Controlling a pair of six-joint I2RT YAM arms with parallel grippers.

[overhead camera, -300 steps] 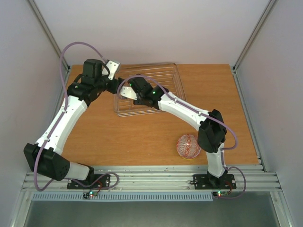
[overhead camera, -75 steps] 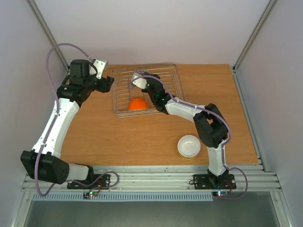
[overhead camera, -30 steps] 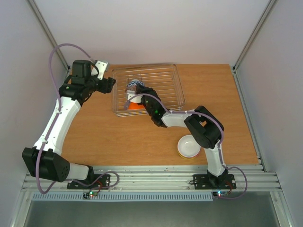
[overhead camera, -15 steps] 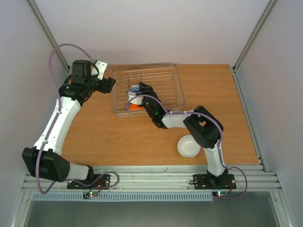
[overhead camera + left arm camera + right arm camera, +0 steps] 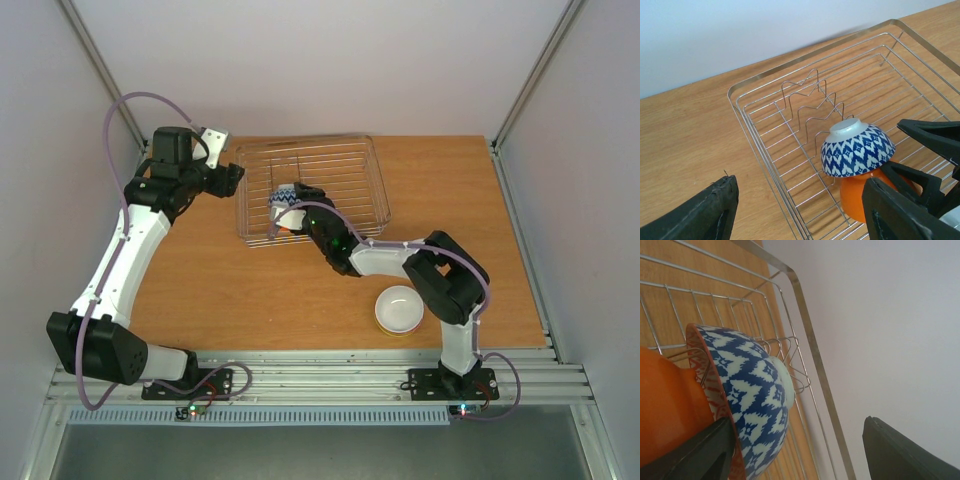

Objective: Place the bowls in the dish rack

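Where it sat in the dish rack (image 5: pixel 880 85), the blue-and-white zigzag bowl (image 5: pixel 857 150) lay upside down, white foot up, leaning on an orange bowl (image 5: pixel 860 200). The right tool (image 5: pixel 797 422) stood open just beside it, gripping nothing. The left tool (image 5: pixel 233 178) hung open beside the rack.

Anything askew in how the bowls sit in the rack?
Yes. The blue-and-white zigzag bowl lies upside down and tilted on top of the orange bowl in the wire dish rack, not slotted by itself between the prongs.
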